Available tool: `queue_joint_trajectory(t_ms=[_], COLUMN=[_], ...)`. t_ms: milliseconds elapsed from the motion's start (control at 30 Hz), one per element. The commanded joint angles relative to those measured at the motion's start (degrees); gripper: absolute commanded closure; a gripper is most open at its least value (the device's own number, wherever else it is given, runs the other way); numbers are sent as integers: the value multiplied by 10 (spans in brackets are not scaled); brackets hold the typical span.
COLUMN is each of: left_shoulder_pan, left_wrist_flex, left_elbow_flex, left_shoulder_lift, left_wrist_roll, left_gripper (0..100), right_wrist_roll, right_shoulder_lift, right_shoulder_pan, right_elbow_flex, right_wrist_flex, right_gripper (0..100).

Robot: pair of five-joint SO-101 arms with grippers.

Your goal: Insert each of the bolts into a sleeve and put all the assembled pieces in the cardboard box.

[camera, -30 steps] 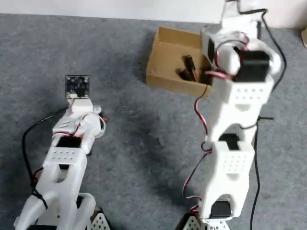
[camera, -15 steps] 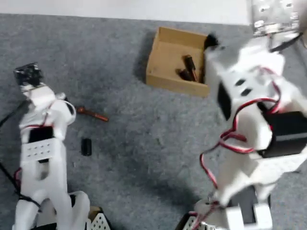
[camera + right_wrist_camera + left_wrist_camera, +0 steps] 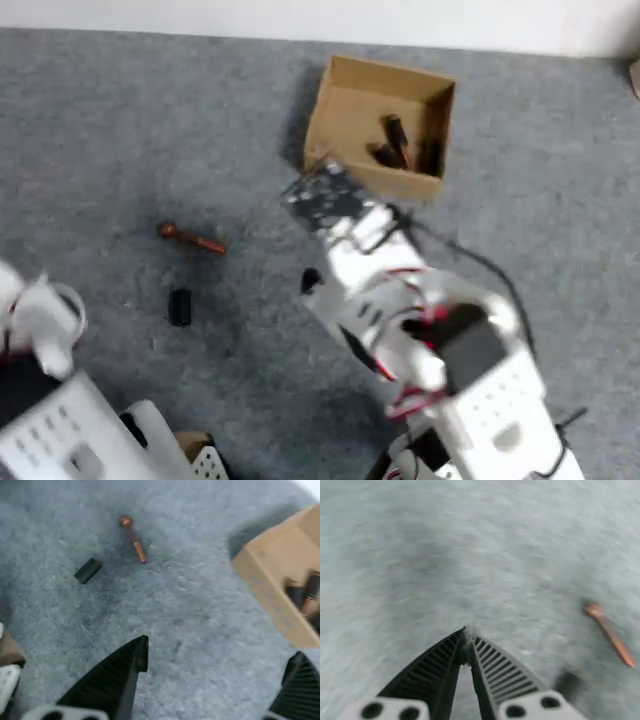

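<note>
On the floor [image 3: 100, 100]: bolt [image 3: 192, 238] and sleeve [image 3: 179, 306] lie loose, near each other but apart.
Box: cardboard box [image 3: 350, 165] holds dark assembled pieces [image 3: 392, 140], too blurred for me to count.
Left: my left hand [image 3: 468, 641] is pressed together, pinching nothing.
Right: my right hand [image 3: 220, 657] is spread wide, one finger cut off at the edge.

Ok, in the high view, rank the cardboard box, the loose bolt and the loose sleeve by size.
1. cardboard box, clearly the largest.
2. bolt, longer than the sleeve, though thinner.
3. sleeve, the shortest.
</note>
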Motion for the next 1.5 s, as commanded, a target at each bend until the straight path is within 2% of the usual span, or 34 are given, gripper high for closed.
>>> queue_joint_trajectory(t_ms=[0, 100, 167, 400, 567, 800, 1067, 1200, 1467], left_shoulder_pan=[-144, -237, -284, -284, -285, -285, -285, -285, -285], left_wrist_flex=[34, 79, 87, 82, 86, 85, 84, 82, 82], left_elbow_flex=[45, 91, 124, 150, 153, 154, 156, 168, 168], left_shoulder_lift=[-149, -263, -331, -305, -323, -324, -324, -325, -325], left_wrist_roll=[-55, -137, -146, -146, -146, -146, -146, -146, -146], left_gripper=[992, 992, 993, 993, 993, 993, 993, 993, 993], right_wrist_roll=[12, 15, 33, 35, -105, -236, -454, -494, -498], right_shoulder_lift=[4, 44, 81, 296, 458, 662, 818, 865, 933], right_shoulder_pan=[-8, -9, -29, -110, -140, -207, -200, -199, -202], right_elbow_flex=[107, 156, 149, 49, -108, -284, -460, -487, -489], right_wrist_flex=[-105, -157, -183, -232, -231, -247, -247, -247, -247], right_gripper=[617, 617, 617, 617, 617, 617, 617, 617, 622])
